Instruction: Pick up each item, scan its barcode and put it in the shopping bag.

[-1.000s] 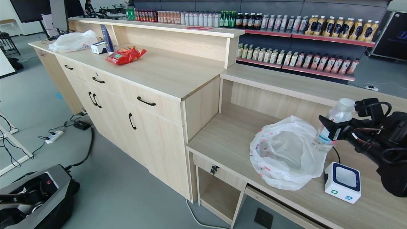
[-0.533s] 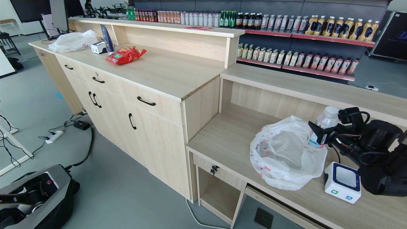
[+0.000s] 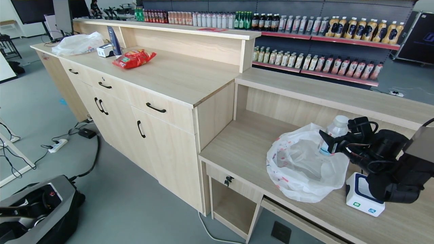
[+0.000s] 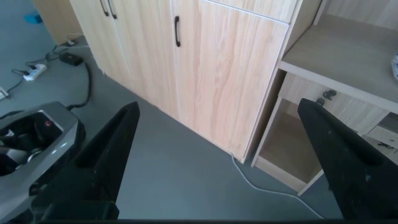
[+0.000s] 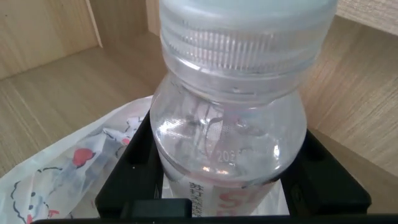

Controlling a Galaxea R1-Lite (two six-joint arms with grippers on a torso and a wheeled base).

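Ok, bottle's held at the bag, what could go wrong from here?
1. The bottle, in the right end effector, hangs over the far rim of the shopping bag, not mid-opening; released here it may fall outside.
2. The limp bag could snag and drag.
3. The arm sits close above the scanner and may bump it.

The right arm (image 3: 390,159), at four o'clock in the head view, is matte black with rounded joints and a grey boxy link (image 3: 418,143). Thin black and red cables (image 3: 355,154) loop along it. The left fingers (image 4: 99,162) are black wedges.
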